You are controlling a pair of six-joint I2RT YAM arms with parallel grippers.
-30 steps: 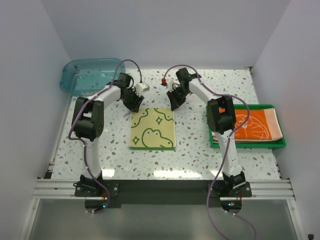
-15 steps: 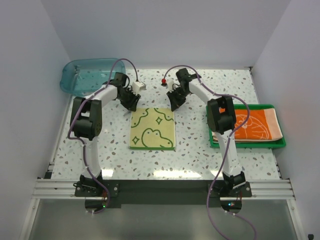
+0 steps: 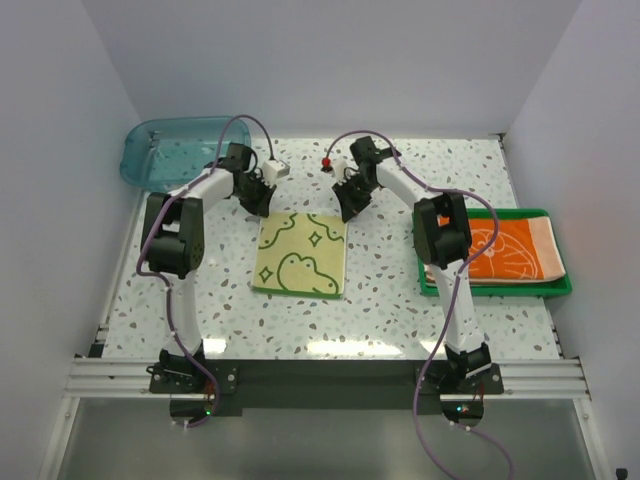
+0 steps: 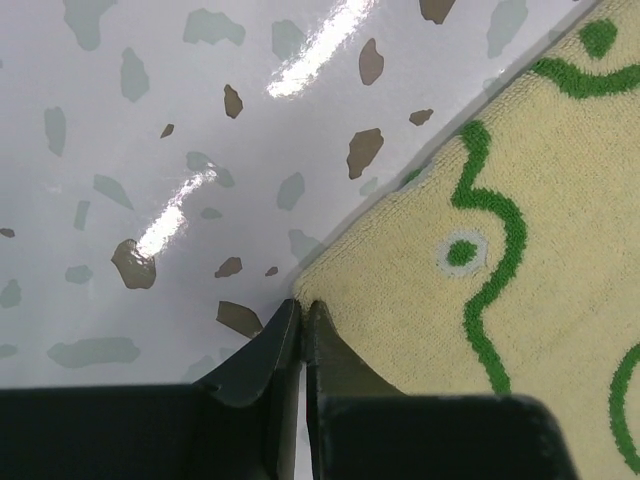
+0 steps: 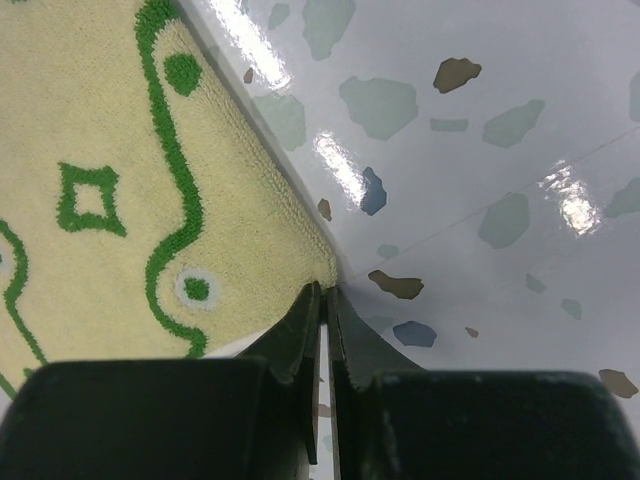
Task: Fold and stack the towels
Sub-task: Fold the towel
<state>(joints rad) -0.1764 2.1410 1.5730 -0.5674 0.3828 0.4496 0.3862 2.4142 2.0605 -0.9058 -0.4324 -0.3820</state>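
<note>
Green-patterned towel (image 3: 300, 255) lies flat mid-tabletop, pale yellow terry side up, with looped green outlines, blob shapes and four-point stars. It is a squarish folded piece, sitting a bit skewed to the tabletop (image 3: 400, 300) edges. The tabletop is glossy white speckled laminate with glare streaks.

Left gripper (image 3: 258, 203) is at the towel's far-left corner. In the left wrist view its black pointed fingertips (image 4: 285, 325) are pressed together, with only a hairline slit between them, nipping the very tip of the fuzzy corner (image 4: 520, 300).

Right gripper (image 3: 346, 208) is at the far-right corner. In the right wrist view it looks the same, with jaws pressed together on the corner point of the cloth (image 5: 110, 200).

Orange towel (image 3: 510, 248) with a white print lies folded in a green plastic tray (image 3: 560, 287) at the right edge of the tabletop, well apart from both grippers.

A translucent blue tub (image 3: 170, 150) with rounded corners sits at the far-left corner.
</note>
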